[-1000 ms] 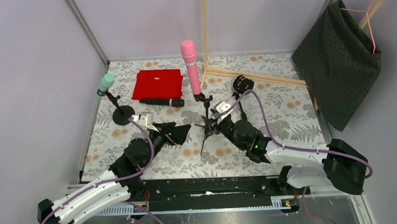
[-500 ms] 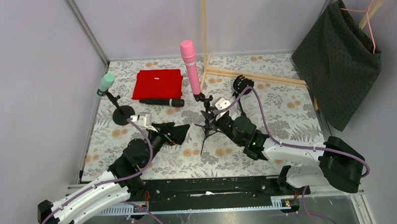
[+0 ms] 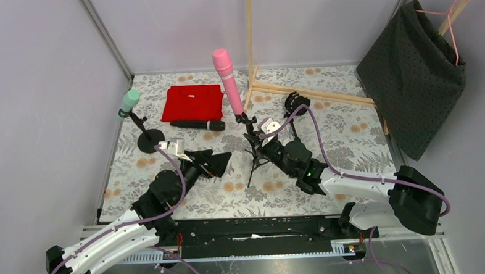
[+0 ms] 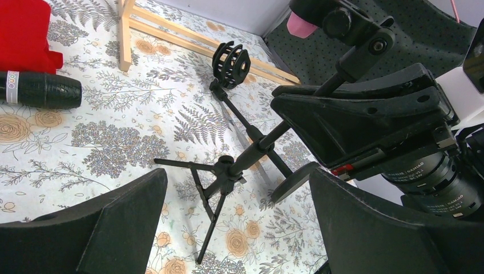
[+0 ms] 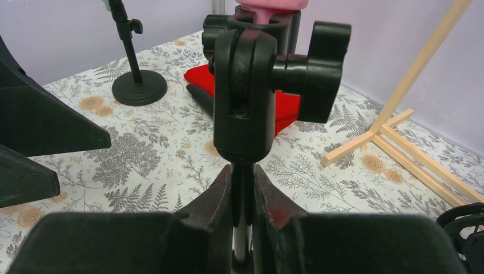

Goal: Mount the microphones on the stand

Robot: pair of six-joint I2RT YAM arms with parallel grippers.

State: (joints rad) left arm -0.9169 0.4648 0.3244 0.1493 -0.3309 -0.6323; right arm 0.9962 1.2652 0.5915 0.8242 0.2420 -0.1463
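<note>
The pink microphone (image 3: 226, 82) sits in the clip (image 5: 251, 91) of a black tripod stand (image 4: 228, 168) and leans to the left. My right gripper (image 5: 242, 171) is shut on this stand's thin pole just below the clip. Over on the left, the mint green microphone (image 3: 128, 102) is clipped to a round-base stand (image 3: 150, 141). The black microphone (image 3: 197, 125) lies flat on the mat by the red cloth. A third stand with an empty cage clip (image 3: 296, 102) rises behind the right arm. My left gripper (image 3: 219, 163) hangs open and empty, left of the tripod.
A folded red cloth (image 3: 191, 102) lies at the back of the flowered mat. A wooden frame (image 3: 312, 91) stands at the back right. A dark dotted cloth (image 3: 416, 74) hangs on a pink hanger at the far right.
My right gripper has closed onto the tripod stand's pole. The stand and the pink microphone have tipped to the left. The left arm has stayed still.
</note>
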